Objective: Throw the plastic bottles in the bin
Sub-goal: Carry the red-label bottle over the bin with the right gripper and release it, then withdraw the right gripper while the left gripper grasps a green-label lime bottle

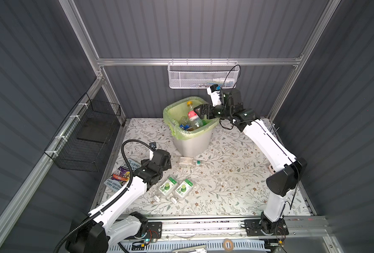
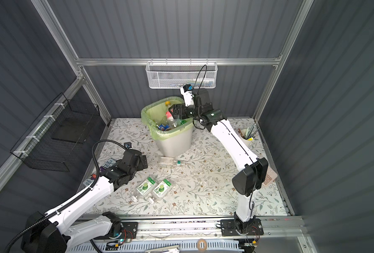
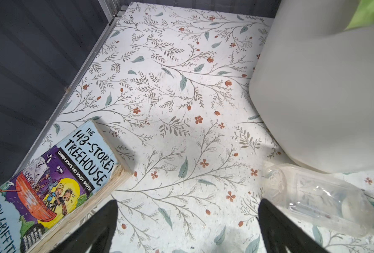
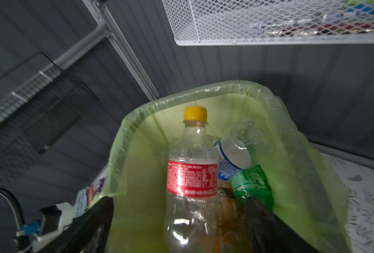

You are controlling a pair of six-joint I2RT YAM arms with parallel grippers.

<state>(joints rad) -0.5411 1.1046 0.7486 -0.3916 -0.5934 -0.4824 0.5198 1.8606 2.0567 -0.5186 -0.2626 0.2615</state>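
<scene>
Left wrist view has the left tool (image 3: 187, 203) spread wide and empty above the desk (image 3: 170, 109). A book (image 3: 57, 175) lies near it, and a clear bottle (image 3: 326, 201) lies on its side just beside the foot of the bin (image 3: 324, 87). Two green-labelled bottles (image 1: 166, 189) lie side by side near the front in both top views. Further right, the right tool (image 4: 179, 203) hangs over the bin mouth, its jaws parted clear of a red-labelled bottle (image 4: 192, 175). That bottle, just let go, is falling yellow cap up onto a heap of others inside the green liner (image 4: 291, 142).

The heap looks high, and the red-labelled bottle may settle near the rim, where it could topple out if nudged. A jaw drawn back carelessly could snag the loose liner and drag the bin. On the left, a reach for the clear bottle risks bumping the bin or the book. Smooth round plastic may also roll or squirt from the jaws. The paired bottles touch, so closing on one would likely shove the other.

The desk is flat and white with a leafy floral print. Dark grey ribbed walls and an aluminium frame surround it. A black wire basket (image 1: 83, 135) hangs at the left and a white mesh basket (image 1: 201, 75) at the back.
</scene>
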